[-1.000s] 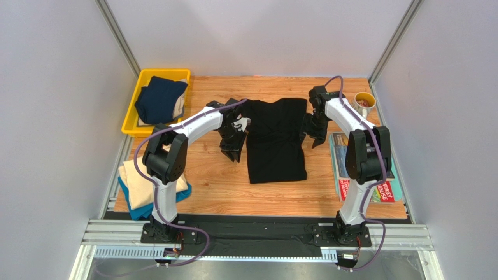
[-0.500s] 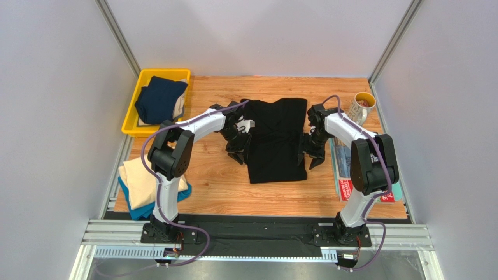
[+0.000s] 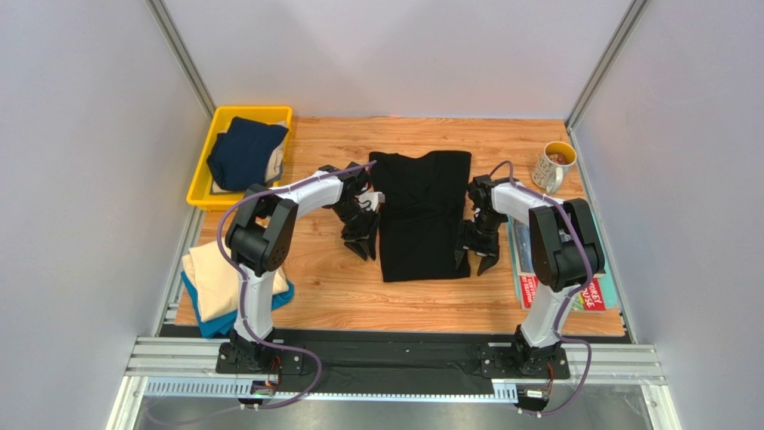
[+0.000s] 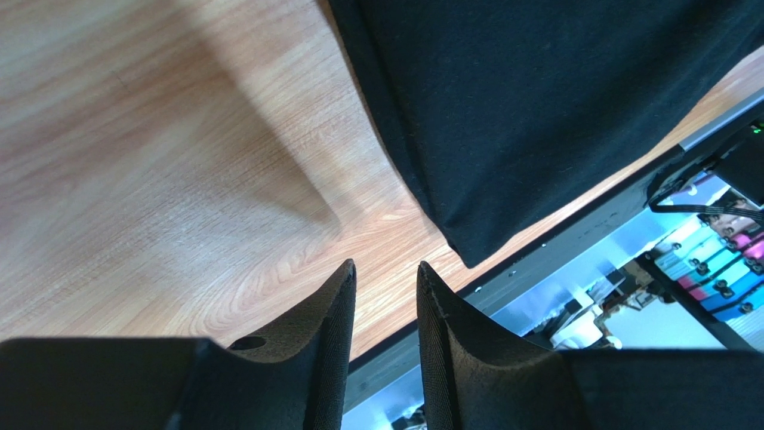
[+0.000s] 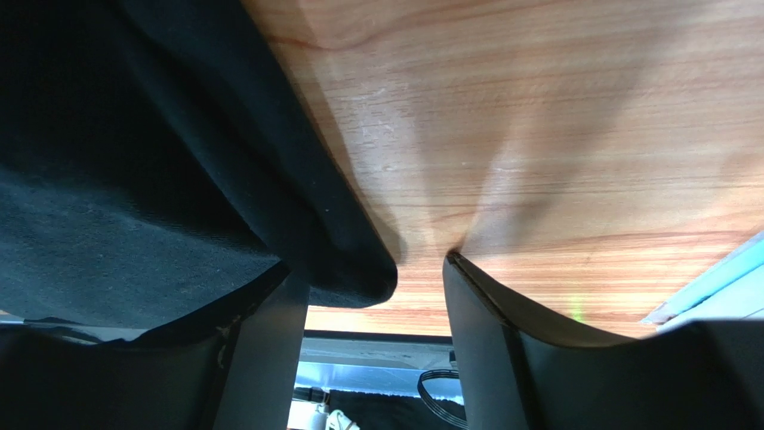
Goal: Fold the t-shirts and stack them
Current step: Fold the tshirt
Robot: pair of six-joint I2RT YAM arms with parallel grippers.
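Note:
A large black t-shirt, folded into a long strip, lies in the middle of the wooden table. My left gripper hovers just off its left edge, near the lower half, open with a narrow gap and nothing in it. My right gripper is at the shirt's lower right corner. It stands open wide, and the black shirt's corner lies between its fingers, unclamped. A navy t-shirt lies in the yellow bin. A cream t-shirt lies on a teal-blue one at the table's left front.
A mug stands at the back right. Colourful magazines lie along the right edge, beside my right arm. The table's front edge and the metal rail lie close behind both grippers.
Both grippers have moved along the black shirt's sides toward the near end. The right one dropped to the shirt's lower right corner and its jaws spread wider.

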